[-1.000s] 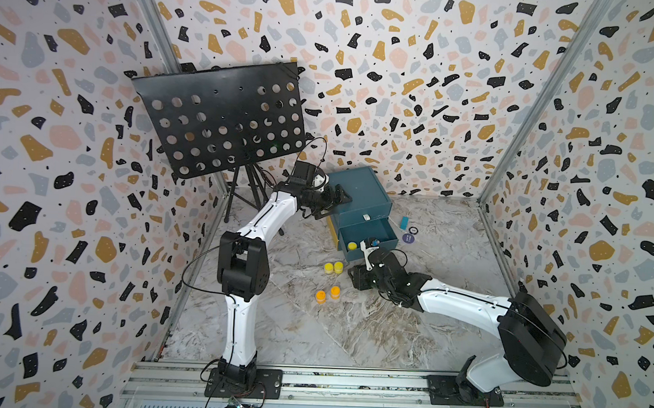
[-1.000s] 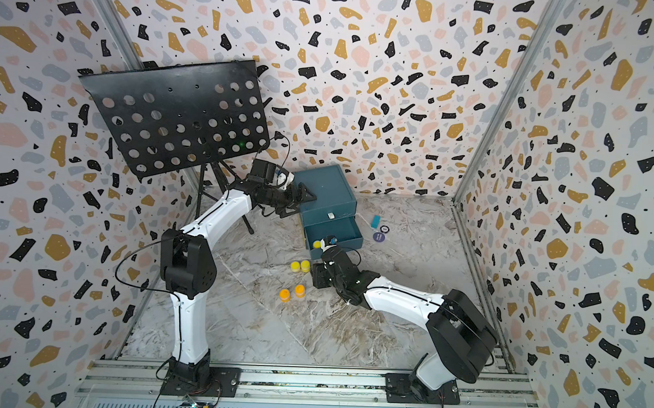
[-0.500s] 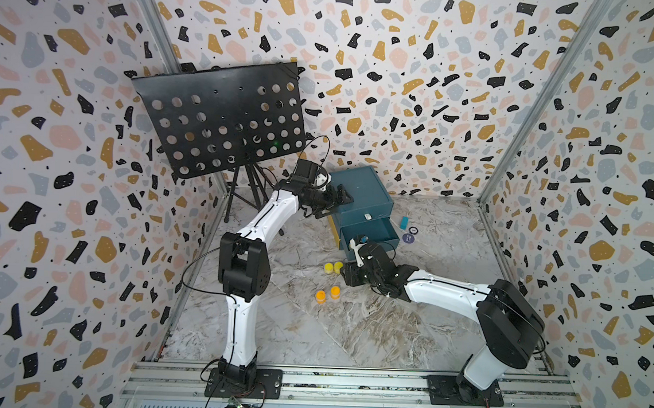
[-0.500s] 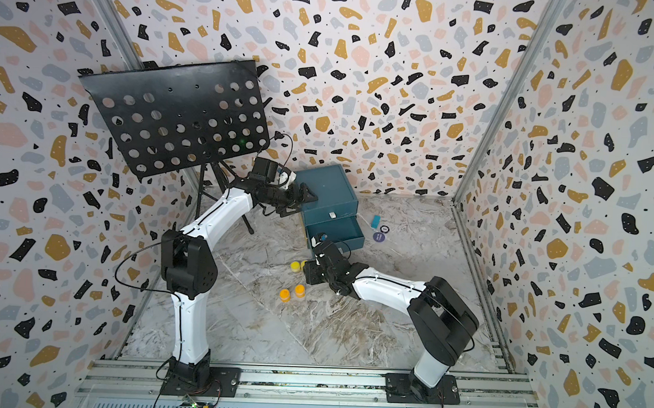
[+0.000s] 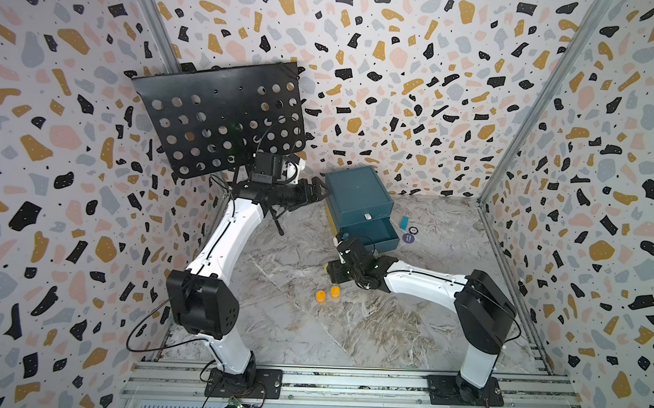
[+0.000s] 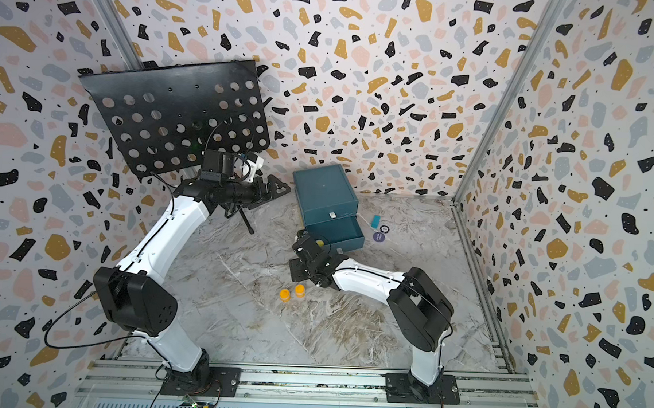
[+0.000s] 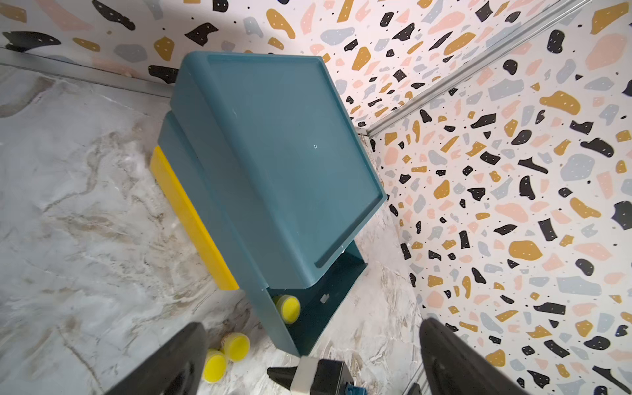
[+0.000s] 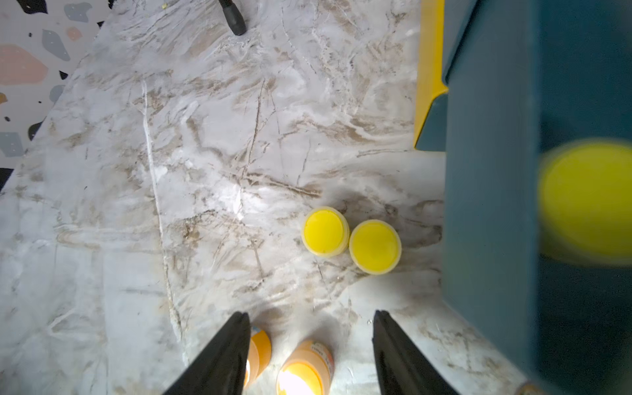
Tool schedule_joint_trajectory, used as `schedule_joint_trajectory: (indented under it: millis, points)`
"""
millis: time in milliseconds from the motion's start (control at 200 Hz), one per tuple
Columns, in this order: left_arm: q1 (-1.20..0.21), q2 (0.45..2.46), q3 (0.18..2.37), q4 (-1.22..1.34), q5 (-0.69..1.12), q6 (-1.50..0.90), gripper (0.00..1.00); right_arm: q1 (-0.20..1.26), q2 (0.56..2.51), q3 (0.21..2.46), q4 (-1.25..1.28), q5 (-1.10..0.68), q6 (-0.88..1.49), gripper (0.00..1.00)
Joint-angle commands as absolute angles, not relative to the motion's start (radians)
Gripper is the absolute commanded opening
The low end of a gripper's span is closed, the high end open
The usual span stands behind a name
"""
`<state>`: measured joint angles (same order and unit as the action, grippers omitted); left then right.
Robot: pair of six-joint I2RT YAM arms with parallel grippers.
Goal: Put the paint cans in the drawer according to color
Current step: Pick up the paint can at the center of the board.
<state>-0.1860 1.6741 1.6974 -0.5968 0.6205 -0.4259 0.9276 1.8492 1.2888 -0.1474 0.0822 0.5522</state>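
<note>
A metal rail (image 5: 348, 380) at the front carries both arm bases. Behind it lies a marbled grey tabletop (image 5: 369, 328), boxed in by speckled terrazzo walls (image 5: 418, 84). Two orange paint cans (image 5: 320, 296) sit just beside each other on the open tabletop. The right gripper (image 8: 311, 314) hangs above the tabletop, released and empty, and hides two touching yellow paint cans (image 8: 325, 231) in both top views. A third yellow paint can (image 7: 289, 307) lies in the pulled-out lower drawer (image 5: 373, 233) of the blue cabinet (image 5: 358, 193), which makes five cans in all. It is only a blur in the right wrist view. The left gripper (image 5: 318, 189), fingers spread and holding nothing, hovers beside the cabinet top. One black perforated music stand (image 5: 223, 121) stands behind. The small bits (image 5: 408, 237) right of the drawer are too small to name.
</note>
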Motion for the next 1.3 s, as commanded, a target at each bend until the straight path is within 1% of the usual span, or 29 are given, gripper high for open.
schedule_joint_trajectory:
  millis: [0, 200, 496, 1016, 1297]
  points:
    - [-0.184, 1.606, 1.624, -0.532, 0.591, -0.361, 1.0, 0.939, 1.871, 1.357, -0.235, 0.131, 0.594, 0.63]
    - [-0.165, 1.549, 1.547, -0.491, 0.572, -0.361, 1.0, 0.947, 1.943, 1.436, -0.286, 0.147, 0.642, 0.65]
    - [-0.143, 1.522, 1.502, -0.459, 0.574, -0.381, 1.0, 0.951, 2.026, 1.514, -0.343, 0.182, 0.629, 0.64]
    - [-0.127, 1.527, 1.481, -0.426, 0.595, -0.414, 1.0, 0.954, 2.105, 1.576, -0.307, 0.13, 0.642, 0.63]
    - [-0.126, 1.53, 1.478, -0.423, 0.6, -0.417, 1.0, 0.954, 2.146, 1.607, -0.3, 0.134, 0.645, 0.63]
